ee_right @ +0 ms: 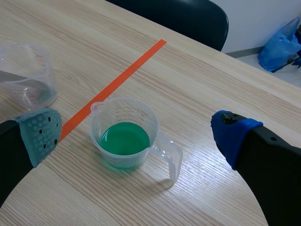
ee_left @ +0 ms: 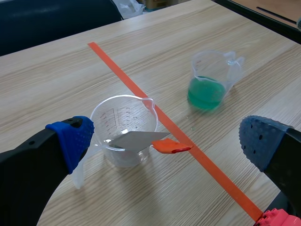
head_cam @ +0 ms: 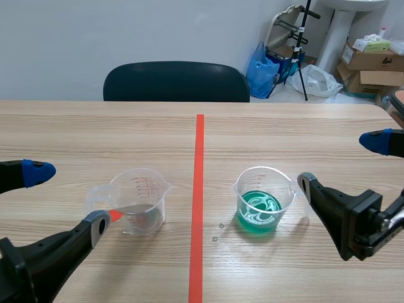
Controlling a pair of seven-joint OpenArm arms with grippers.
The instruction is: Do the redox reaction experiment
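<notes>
Green-soln beaker (head_cam: 264,203): stood upright on the table (head_cam: 297,120), on the robot's right of the tape line (head_cam: 199,145), approx. a third full; its handle faced the R gripper.
Metal strip (ee_left: 141,140): grey blade w/ an orange-red end; we saw it leaning in the clear beaker (head_cam: 140,201) left of the line, the orange end poking out over the rim away from the tape.
L gripper (head_cam: 68,199): fingers spread wide, holding nothing. In its wrist view the clear beaker sat between them, nearer one pad, and the strip's orange end was apart from both.
R gripper (head_cam: 341,163): also spread wide & empty. The green beaker sat ahead, between its fingers; the near finger was just beside the handle, w/ no contact we could confirm.
Progress: we judged it early. The strip wasn't yet in the green soln and nothing was gripped. We couldn't tell if the clear beaker held any liquid.
Left to do: prob. grip the strip, get metal & soln together, then let it react.
Edges: both beakers stood mid-table, well apart from the far edge & from each other.
Room: bare wood lay between & beyond the beakers, so we reckoned there was space to lift and cross the line. Small specks (head_cam: 221,225), poss. droplets, lay near the green beaker. The chair (head_cam: 177,82) was past the far edge.
</notes>
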